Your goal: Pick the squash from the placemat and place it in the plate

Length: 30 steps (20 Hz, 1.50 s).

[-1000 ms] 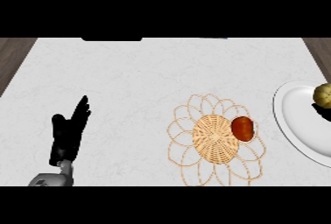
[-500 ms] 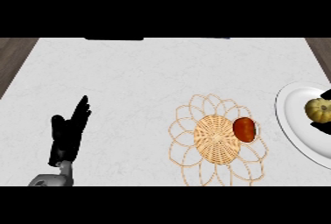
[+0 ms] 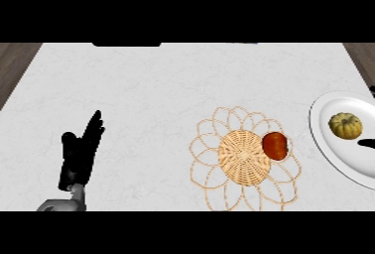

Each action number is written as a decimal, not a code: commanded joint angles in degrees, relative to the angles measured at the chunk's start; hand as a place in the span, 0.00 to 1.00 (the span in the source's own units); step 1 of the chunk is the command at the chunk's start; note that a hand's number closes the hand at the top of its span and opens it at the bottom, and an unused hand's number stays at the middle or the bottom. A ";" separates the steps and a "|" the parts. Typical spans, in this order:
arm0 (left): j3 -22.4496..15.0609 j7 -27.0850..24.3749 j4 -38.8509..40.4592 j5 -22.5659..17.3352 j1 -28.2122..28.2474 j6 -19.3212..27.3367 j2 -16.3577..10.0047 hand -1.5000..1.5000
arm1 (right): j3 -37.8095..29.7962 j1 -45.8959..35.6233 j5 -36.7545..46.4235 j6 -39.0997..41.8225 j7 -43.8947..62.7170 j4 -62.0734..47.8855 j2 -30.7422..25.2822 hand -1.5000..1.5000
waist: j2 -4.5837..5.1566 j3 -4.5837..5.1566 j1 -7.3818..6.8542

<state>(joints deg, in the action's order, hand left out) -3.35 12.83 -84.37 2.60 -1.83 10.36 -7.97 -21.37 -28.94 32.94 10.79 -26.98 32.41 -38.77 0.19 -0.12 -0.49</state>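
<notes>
While looking steeply down: plenty of bare desk [image 3: 147, 84] across the top and left half; brown wood strips past its edges at both upper corners. Right side crowded: placemat [image 3: 245, 158] right of centre, plate [image 3: 322, 134] just beside it, cut off by the right edge. Plate: holds one yellow-green ribbed squash [image 3: 345, 125], toward its upper middle, off the placemat. Placemat: woven disc with looped rim, carries one red-brown oval item [image 3: 275, 146] at the disc's right edge. Left hand [image 3: 81, 149] low left, open, fingers straight and pointing up, touching nothing, well apart from the placemat. Right hand [image 3: 366, 144]: only a dark sliver over the plate at the right edge, below the squash; can't tell whether apart or together. Count: one plate, one placemat, one squash, one oval item, two hands.
</notes>
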 commanded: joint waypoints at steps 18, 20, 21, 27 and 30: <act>0.88 -2.23 0.51 0.76 0.27 -1.02 0.36 0.50 | -12.86 2.35 -18.20 18.81 -19.94 -14.28 -4.73 0.00 | 0.05 0.00 -0.22; 0.91 -0.03 0.43 0.38 -0.75 -1.24 0.69 0.50 | -12.52 2.02 -18.34 18.74 -20.64 -14.81 -5.37 0.00 | 0.08 -0.01 -0.23; -1.22 -1.66 3.11 2.52 -1.60 0.86 3.43 0.50 | -11.74 0.17 -17.53 17.72 -19.67 -15.52 -5.31 0.00 | 0.24 -0.04 -0.42; 3.74 0.09 0.81 -0.52 -1.37 -3.10 -1.07 0.50 | -9.78 2.24 -17.50 11.21 -20.31 -16.15 -3.74 0.00 | 0.02 0.03 -0.18; 1.17 -2.88 0.63 2.04 0.99 -1.12 1.51 0.50 | -9.01 1.87 -16.76 9.74 -20.37 -17.25 -5.46 0.00 | 0.06 0.02 -0.31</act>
<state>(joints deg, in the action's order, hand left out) -1.73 12.15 -83.73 3.35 -2.40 8.46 -7.40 -31.56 -27.52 15.86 20.33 -44.78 15.27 -43.92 0.34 -0.15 -0.94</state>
